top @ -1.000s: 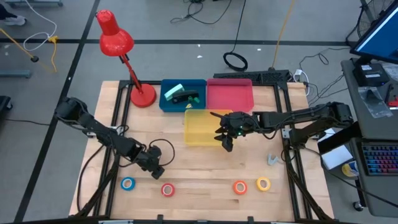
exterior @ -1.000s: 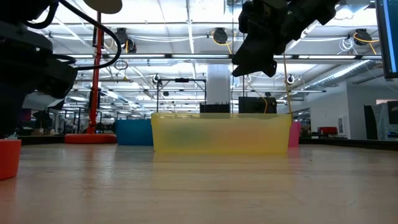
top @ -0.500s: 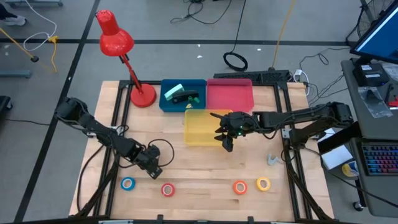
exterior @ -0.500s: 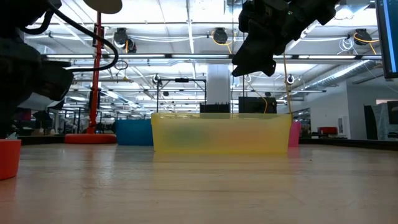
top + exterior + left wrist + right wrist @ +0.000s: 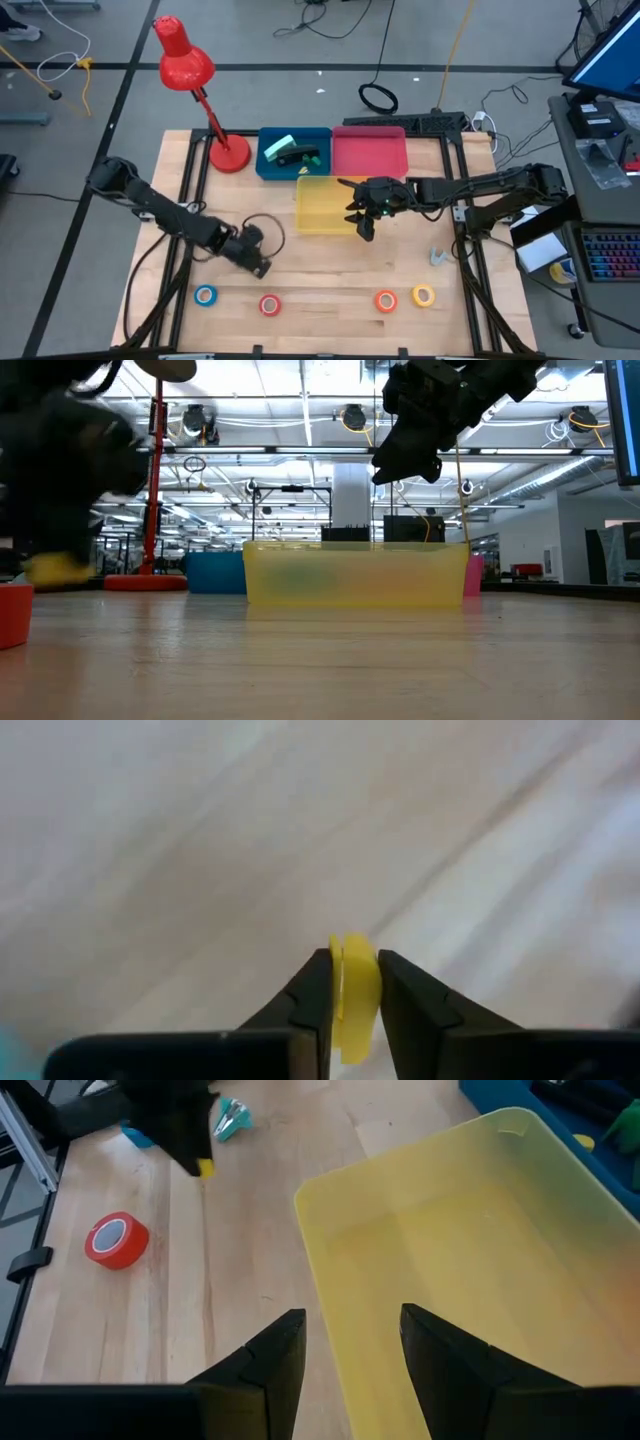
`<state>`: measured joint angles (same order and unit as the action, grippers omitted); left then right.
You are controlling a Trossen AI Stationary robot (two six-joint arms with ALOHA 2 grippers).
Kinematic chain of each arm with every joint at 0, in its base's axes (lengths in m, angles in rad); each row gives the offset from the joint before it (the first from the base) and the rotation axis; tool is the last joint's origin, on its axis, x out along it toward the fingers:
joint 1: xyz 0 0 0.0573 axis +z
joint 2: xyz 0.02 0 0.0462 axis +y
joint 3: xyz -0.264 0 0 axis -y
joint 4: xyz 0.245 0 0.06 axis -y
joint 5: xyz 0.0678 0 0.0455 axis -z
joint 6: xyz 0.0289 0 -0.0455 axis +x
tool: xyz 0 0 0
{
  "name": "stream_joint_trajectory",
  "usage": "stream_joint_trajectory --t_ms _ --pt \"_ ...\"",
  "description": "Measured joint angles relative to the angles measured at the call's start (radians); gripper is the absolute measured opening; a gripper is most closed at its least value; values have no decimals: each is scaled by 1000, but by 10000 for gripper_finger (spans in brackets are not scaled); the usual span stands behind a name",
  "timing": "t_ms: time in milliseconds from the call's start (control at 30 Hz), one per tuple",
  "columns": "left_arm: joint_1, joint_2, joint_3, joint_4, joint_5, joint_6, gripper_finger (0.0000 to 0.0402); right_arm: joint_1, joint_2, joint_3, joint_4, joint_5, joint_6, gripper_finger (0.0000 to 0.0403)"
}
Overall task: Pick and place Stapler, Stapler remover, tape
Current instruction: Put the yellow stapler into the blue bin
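My left gripper (image 5: 257,264) hangs low over the table's left middle, shut on a small yellow thing (image 5: 352,1005), which also shows in the low view (image 5: 55,568). My right gripper (image 5: 365,228) stands open and empty above the yellow bin's (image 5: 325,205) near right corner. Blue tape (image 5: 206,295), red tape (image 5: 269,304), orange tape (image 5: 386,300) and yellow tape (image 5: 423,296) lie flat in a row near the front edge. A pale stapler remover (image 5: 438,257) lies on the table at the right. The black stapler (image 5: 300,156) lies in the blue bin (image 5: 268,165). My left gripper pinches the small yellow thing by its two opposite sides (image 5: 344,978) between both fingers (image 5: 312,990). Its far end sticks out a little past the fingertips. In the low view it hangs under the gripper, just above the table top.
A red bin (image 5: 370,155) stands right of the blue one. A red desk lamp (image 5: 228,152) stands at the far left. A small teal clip-like thing (image 5: 232,1118) lies beyond my left gripper in the right wrist view. Bare wood lies between the bins and the tapes.
My left gripper has shifted a little toward the table's right edge. In the low view a yellow thing now shows under it where none showed before, and the gripper is blurred there.
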<state>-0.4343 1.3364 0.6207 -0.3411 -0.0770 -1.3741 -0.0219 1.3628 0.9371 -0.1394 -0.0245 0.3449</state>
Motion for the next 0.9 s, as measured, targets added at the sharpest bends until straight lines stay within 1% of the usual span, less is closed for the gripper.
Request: stream_joint_trajectory --t_ms 67,133,200,267,333,433,533,633,733,833,900 --pt "40 -19 35 6 -54 48 70 -4 0 0 0 -1 -7 155" --pt "97 -25 80 1 -127 131 66 -4 0 0 0 -1 -18 155" --pt "164 -24 130 46 -194 240 57 -4 0 0 0 -2 -22 155" --pt "240 -25 169 89 -225 364 52 -4 0 0 -1 -2 -29 155" --pt "321 -9 207 159 -222 478 52 -4 0 0 -8 -4 -36 155" --pt "441 13 255 179 -239 611 52 -3 0 0 -7 -5 -50 155" --pt "561 56 293 180 -246 706 55 -3 0 0 -8 -5 -55 155" --pt "659 128 329 188 -242 783 58 -3 0 0 -7 -5 -63 155" --pt "735 215 374 190 -231 865 59 -3 0 0 -8 -5 -70 155" --pt "794 309 430 167 -185 918 60 -3 0 0 -10 -5 -70 155" --pt "822 363 473 106 -152 937 60 -3 0 0 -11 -5 -70 155"
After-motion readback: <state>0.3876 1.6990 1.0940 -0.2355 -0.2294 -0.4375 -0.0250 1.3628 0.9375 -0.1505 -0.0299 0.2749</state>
